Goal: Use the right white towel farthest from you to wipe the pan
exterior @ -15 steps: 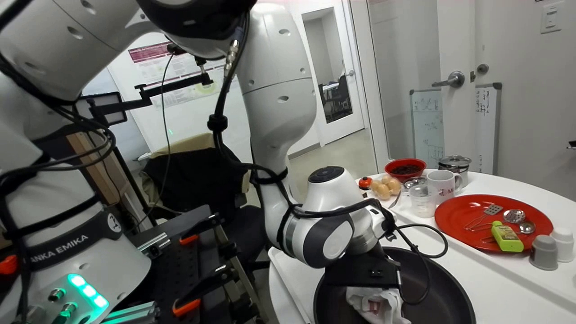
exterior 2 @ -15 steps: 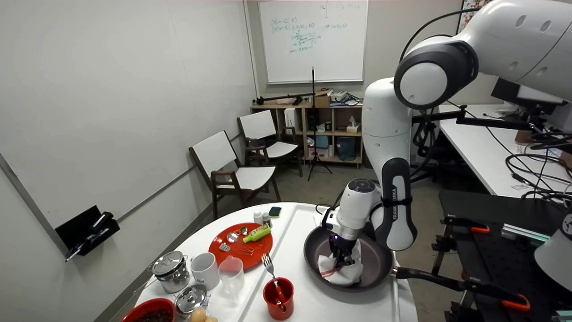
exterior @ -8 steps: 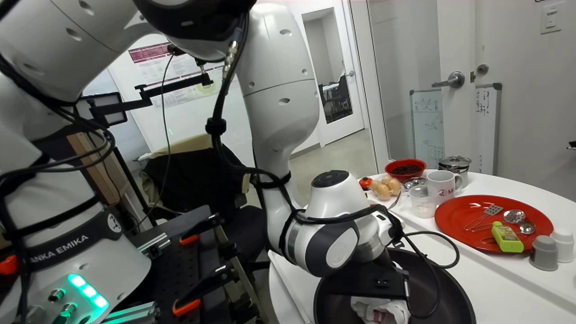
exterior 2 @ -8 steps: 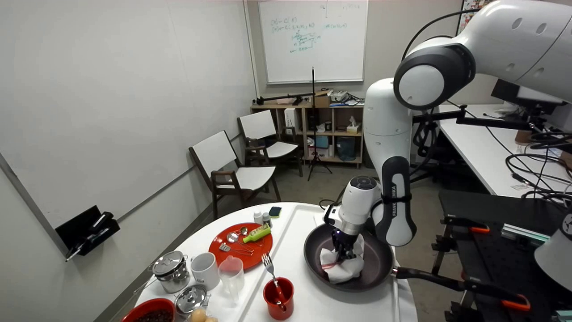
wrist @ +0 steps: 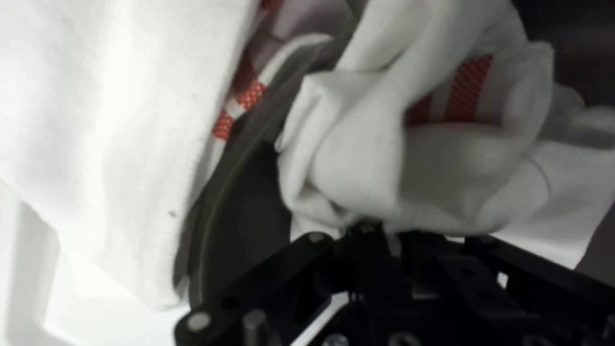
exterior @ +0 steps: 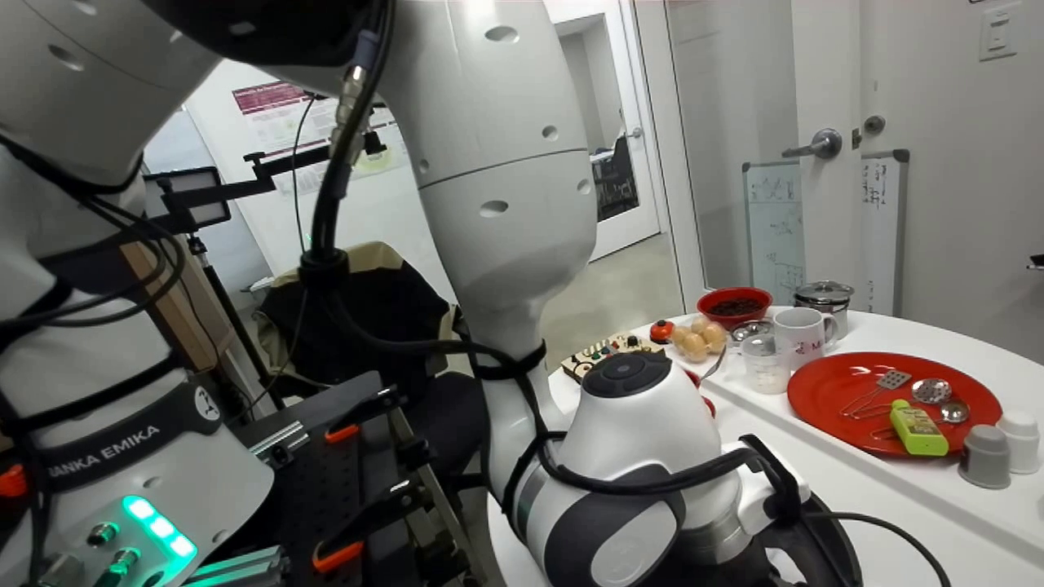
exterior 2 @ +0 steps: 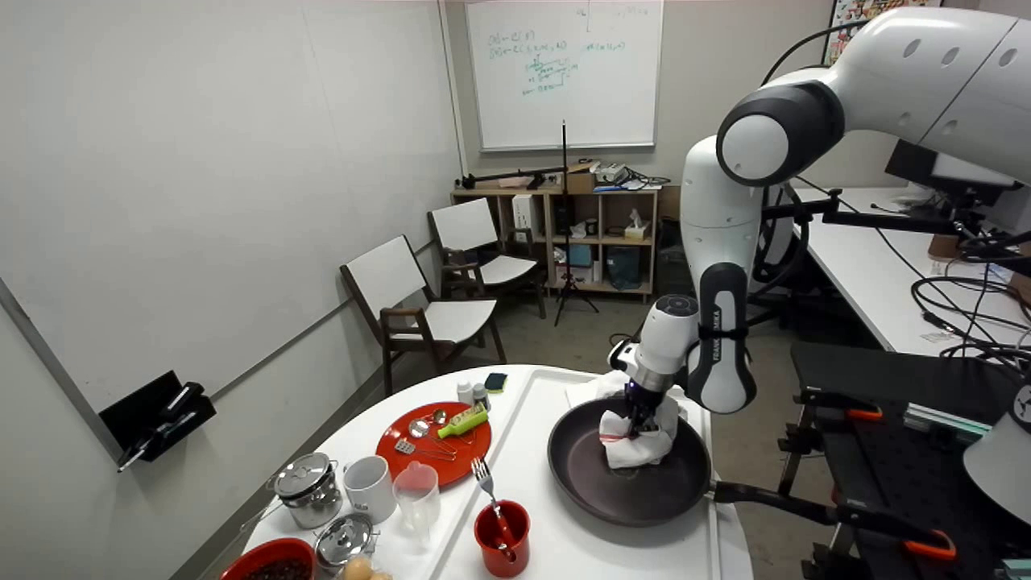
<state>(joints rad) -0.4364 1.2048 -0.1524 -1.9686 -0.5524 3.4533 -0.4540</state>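
Observation:
The pan (exterior 2: pixel 592 483) is large, round and black and sits on the white table. It also shows in the wrist view (wrist: pixel 250 211); in an exterior view only part of its rim (exterior: pixel 840 534) shows beside the arm. My gripper (exterior 2: pixel 640 427) points down over the pan's far part. It is shut on a bunched white towel (exterior 2: pixel 632 453) with red stripes, which also shows in the wrist view (wrist: pixel 355 149). The fingertips of my gripper (wrist: pixel 391 235) are partly hidden by the cloth. I cannot tell how firmly the towel touches the pan.
Another white towel (exterior 2: pixel 592 391) lies at the pan's far rim, also in the wrist view (wrist: pixel 110 144). The pan handle (exterior 2: pixel 773 497) sticks out right. A red mug with a fork (exterior 2: pixel 501 544) and a red round tray (exterior 2: pixel 395 471) with utensils stand left of the pan.
My gripper has moved with the towel from the pan's middle to its far part, up and slightly right in an exterior view. The arm now hides most of the pan in an exterior view.

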